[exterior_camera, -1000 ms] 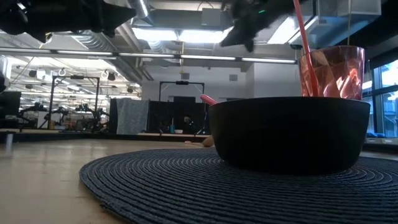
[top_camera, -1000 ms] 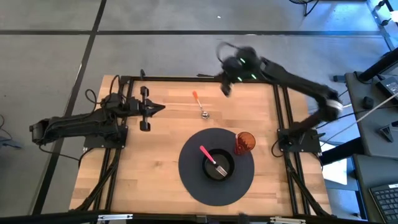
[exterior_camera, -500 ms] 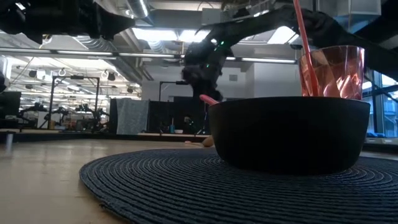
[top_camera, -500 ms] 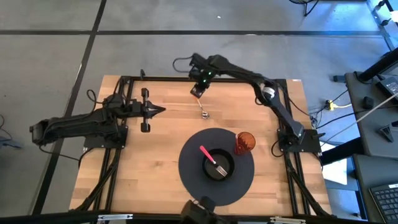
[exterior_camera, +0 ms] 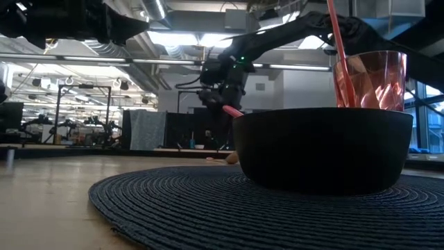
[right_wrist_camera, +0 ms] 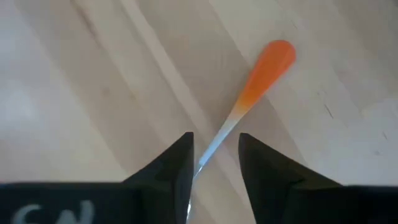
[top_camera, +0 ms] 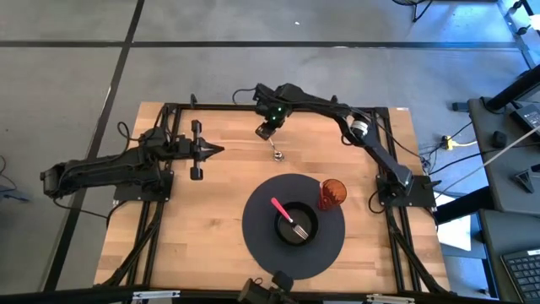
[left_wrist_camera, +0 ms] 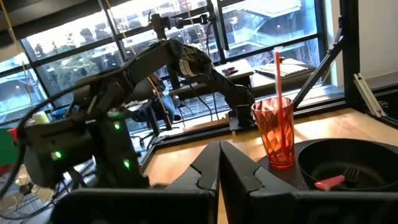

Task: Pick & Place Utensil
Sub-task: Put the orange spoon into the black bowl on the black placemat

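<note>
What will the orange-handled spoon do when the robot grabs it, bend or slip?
The spoon looks thin and rigid, so it probably won't bend. Its handle is slim and smooth, so it might slip or swivel between the right tool's open fingers. It lies flat on the wooden table, so it probably won't roll.

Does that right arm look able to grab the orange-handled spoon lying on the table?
Probably yes. The right end effector is open directly over the orange-handled spoon, its handle lying between the fingers, and nothing sits between them.
</note>
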`<state>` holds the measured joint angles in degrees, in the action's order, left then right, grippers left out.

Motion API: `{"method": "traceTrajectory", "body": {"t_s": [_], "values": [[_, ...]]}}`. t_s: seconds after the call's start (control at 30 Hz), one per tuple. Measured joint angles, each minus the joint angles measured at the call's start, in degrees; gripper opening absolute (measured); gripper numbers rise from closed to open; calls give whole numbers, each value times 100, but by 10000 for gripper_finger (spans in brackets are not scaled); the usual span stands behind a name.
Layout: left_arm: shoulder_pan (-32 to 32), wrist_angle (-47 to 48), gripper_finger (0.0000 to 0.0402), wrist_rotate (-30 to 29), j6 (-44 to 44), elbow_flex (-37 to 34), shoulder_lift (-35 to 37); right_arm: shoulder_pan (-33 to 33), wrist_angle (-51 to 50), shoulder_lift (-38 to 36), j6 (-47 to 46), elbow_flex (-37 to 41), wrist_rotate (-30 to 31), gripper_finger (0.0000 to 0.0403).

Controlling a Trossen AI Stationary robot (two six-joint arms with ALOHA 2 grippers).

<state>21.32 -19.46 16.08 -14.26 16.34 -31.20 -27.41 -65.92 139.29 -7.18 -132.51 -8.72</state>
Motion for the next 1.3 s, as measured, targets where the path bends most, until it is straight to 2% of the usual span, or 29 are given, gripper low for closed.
{"method": "traceTrajectory", "body": {"t_s": [0.1,0.33,0.53,0.7,1.03,1.17,1.3], "values": [[0,2,5,2,5,0,0,131,34,78,-117,3,370,133],[0,11,5,9,123,0,0,305,-122,246,-183,11,338,134],[0,31,2,38,153,0,0,292,-169,313,-278,2,422,134],[-2,35,6,302,155,0,0,286,-211,497,-312,4,458,134],[-2,46,8,308,155,0,0,286,-238,641,-310,-11,381,133],[-2,47,4,308,155,0,0,281,-250,646,-294,-9,378,109],[-1,51,5,308,155,0,0,279,-264,650,-250,-7,404,55]]}}
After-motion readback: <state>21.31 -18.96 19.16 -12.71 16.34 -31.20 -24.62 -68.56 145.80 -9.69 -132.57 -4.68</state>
